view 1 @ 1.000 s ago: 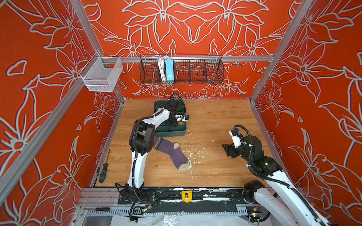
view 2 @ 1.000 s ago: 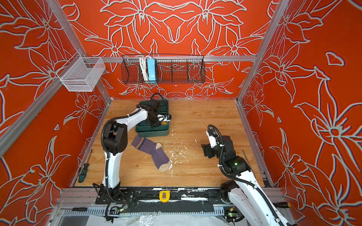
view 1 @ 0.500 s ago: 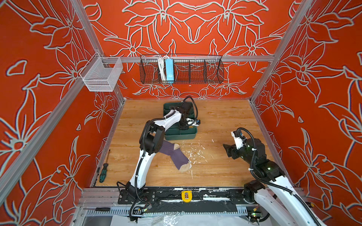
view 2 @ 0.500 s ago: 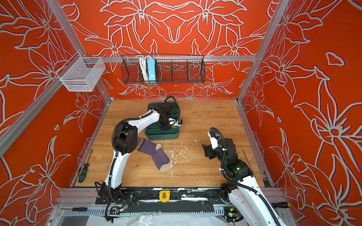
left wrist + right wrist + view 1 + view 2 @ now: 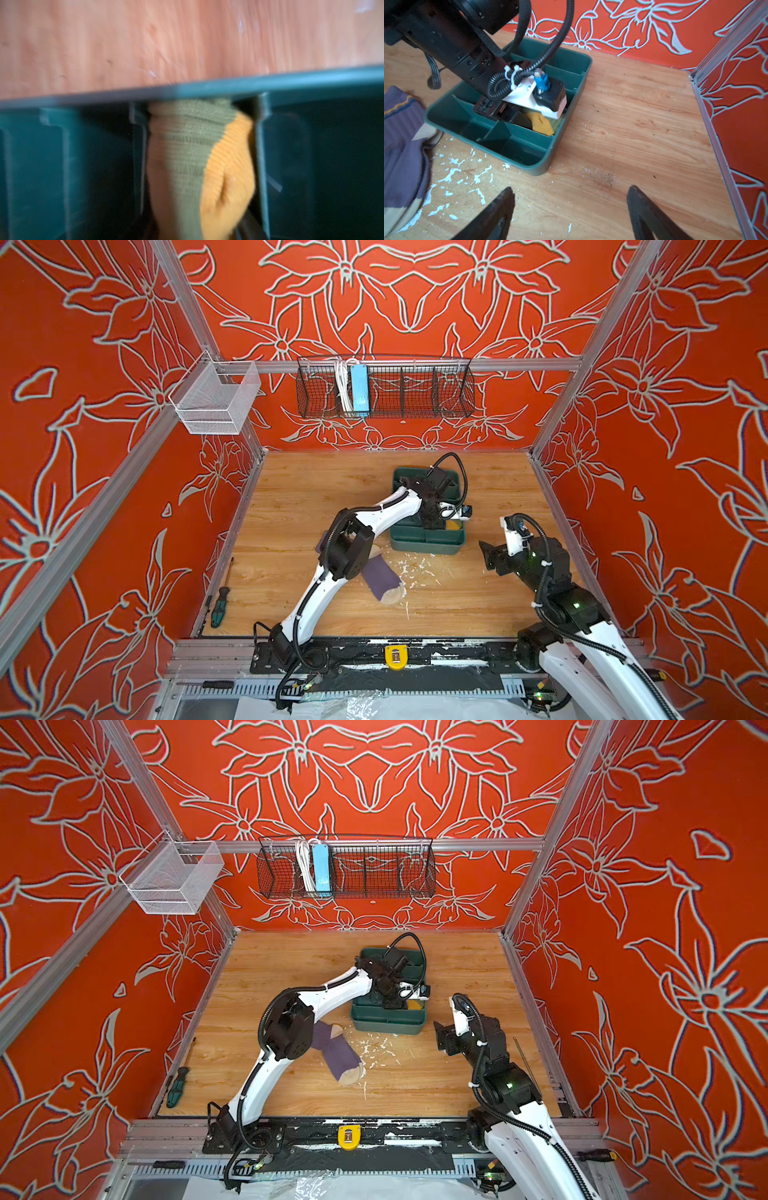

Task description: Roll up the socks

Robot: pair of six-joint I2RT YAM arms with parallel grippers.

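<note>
My right tool [image 5: 570, 189] hovers spread and empty over the desk [image 5: 311, 497], at the tray's 4 o'clock, I judge on standby. The purple sock [image 5: 384, 578] lies flat and unrolled at its 7 o'clock. Beyond, my left tool [image 5: 508, 116] dips into the green tray [image 5: 428, 545], where the olive sock [image 5: 187, 145] sits wedged. I cannot tell whether that tool is pinching it.

Olive sock [image 5: 187, 145], purple sock [image 5: 380, 577] (beige toe)
</note>
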